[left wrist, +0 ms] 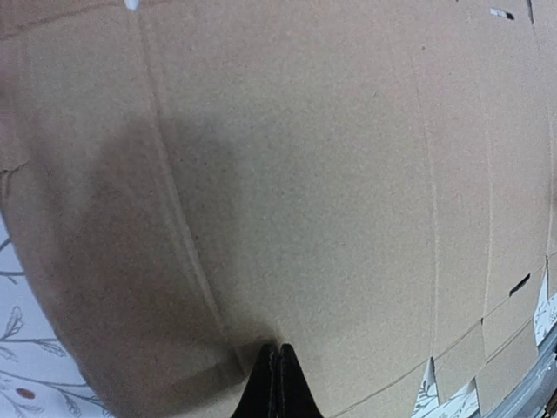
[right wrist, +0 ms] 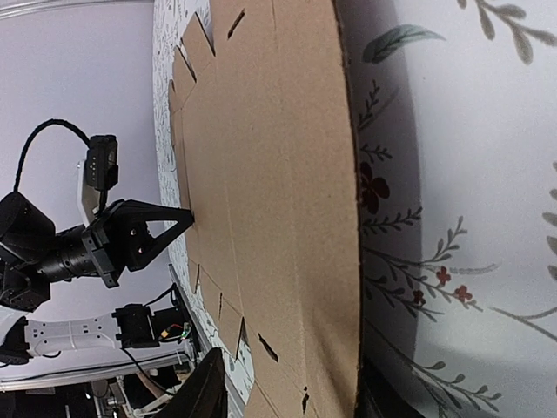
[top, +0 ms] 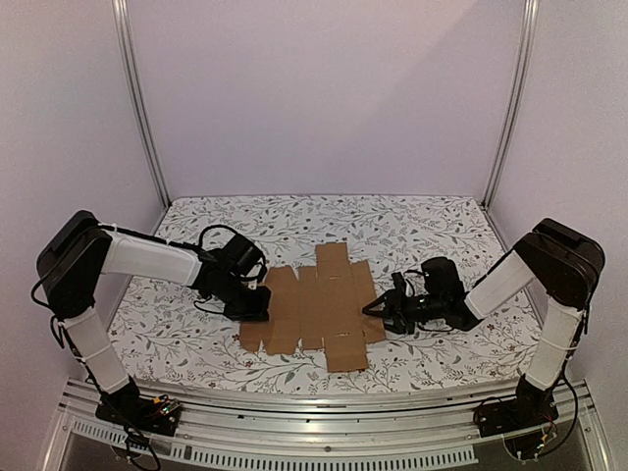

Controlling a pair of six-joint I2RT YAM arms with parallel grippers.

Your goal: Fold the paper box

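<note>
While the paper box (top: 319, 304) lies flat in the middle of the tabletop (top: 412, 221) as an unfolded die-cut sheet, I judge the step in hand to be raising its right side along a crease.

My left claw (left wrist: 278, 366) is closed, its joined tips pressing down on the left part of the sheet like a paperweight. My right claw (top: 375, 310) is at the sheet's right edge, turned sideways so that one finger is over the cardboard and the other is down by the cloth. The jaws stand apart, far wider than the sheet is thick, so I read it as open and gripping nothing yet.

To do this well, I would close on the edge only after the lower finger is properly under it. Then I would swing the panel up about the nearest score line instead of dragging it sideways, with the left tips acting as the anchor. Pinching too shallow risks the flap slipping out.

The cardboard is plain brown and matte, with a fine speckled grain and no print. Long parallel score lines divide it into panels, and small flaps, notches and slots are cut along its ends. It looks stiff but thin. The tabletop is white with a floral pattern of leaves and small red blossoms.
</note>
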